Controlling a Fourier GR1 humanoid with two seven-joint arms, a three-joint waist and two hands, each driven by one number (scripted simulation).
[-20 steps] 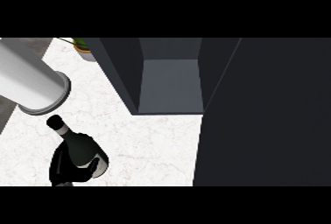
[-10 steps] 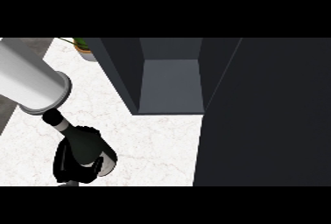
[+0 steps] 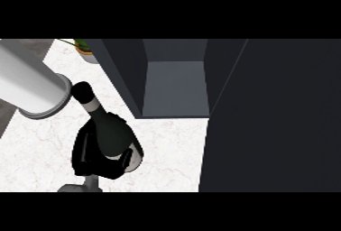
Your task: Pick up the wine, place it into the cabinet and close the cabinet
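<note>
one wine bottle [image 3: 106,131] in one hand [image 3: 93,160], beside one open cabinet [image 3: 174,85].

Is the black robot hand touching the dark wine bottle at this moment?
Touching. The head view shows the black robot hand with its fingers curled round the body of the dark wine bottle, above the white marble counter.

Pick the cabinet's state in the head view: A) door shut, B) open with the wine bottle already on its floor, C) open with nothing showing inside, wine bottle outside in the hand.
C: the cabinet shows only its bare grey floor, while the wine bottle sits left of it over the counter, gripped by the left hand.
</note>
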